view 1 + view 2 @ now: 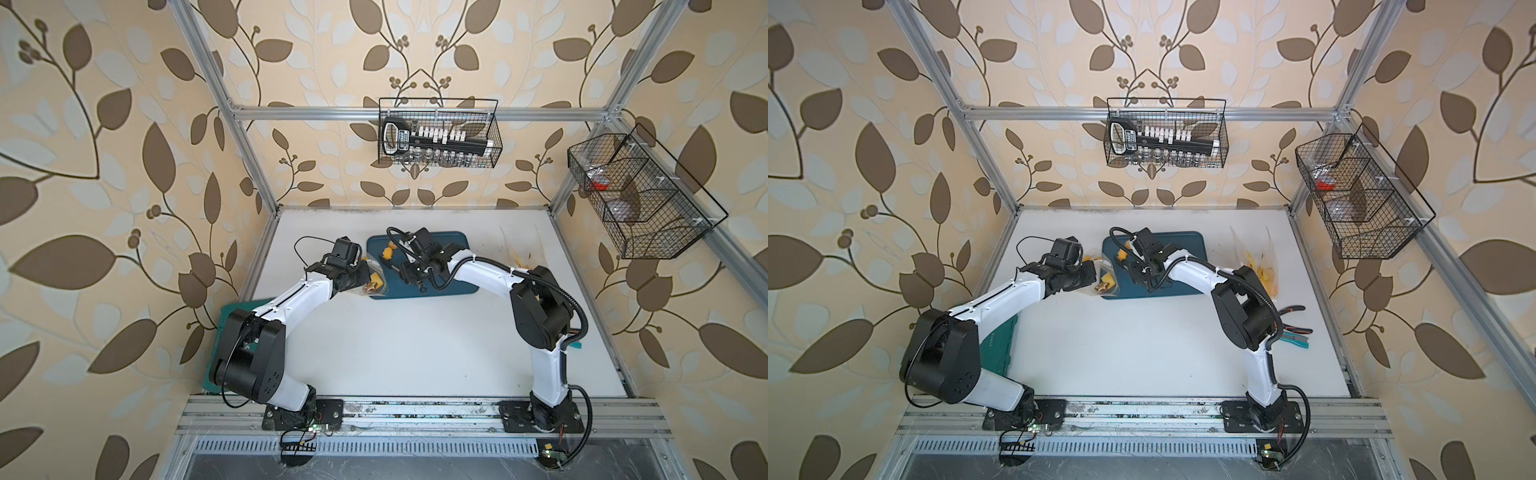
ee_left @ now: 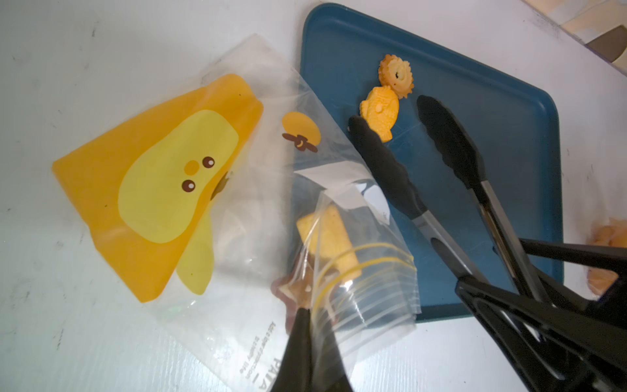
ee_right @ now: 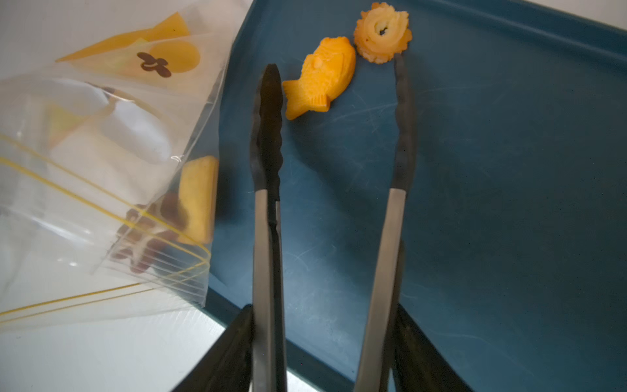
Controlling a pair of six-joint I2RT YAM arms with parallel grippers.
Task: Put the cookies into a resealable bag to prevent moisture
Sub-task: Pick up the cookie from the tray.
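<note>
Two cookies lie on the blue tray (image 3: 509, 169): an orange fish (image 3: 320, 76) and a pale flower (image 3: 382, 32). The clear resealable bag (image 2: 237, 203) lies half on the tray's edge, with a yellow square cookie (image 2: 327, 241) and a brown star cookie (image 2: 291, 292) inside. My left gripper (image 2: 307, 310) is shut on the bag's zip lip and lifts it. My right gripper (image 3: 325, 315) grips black-tipped tongs (image 3: 268, 135); the tongs' arms stand apart, their tips on either side of the fish, and hold nothing. In a top view the grippers (image 1: 365, 278) (image 1: 409, 272) are apart, the left one by the tray's left edge, the right one over the tray.
More printed bags (image 1: 1260, 270) lie on the white table right of the tray. A green board (image 1: 1003, 345) sits under my left arm, and hand tools (image 1: 1296, 332) lie by my right arm. Wire baskets (image 1: 438, 133) (image 1: 640, 191) hang on the walls.
</note>
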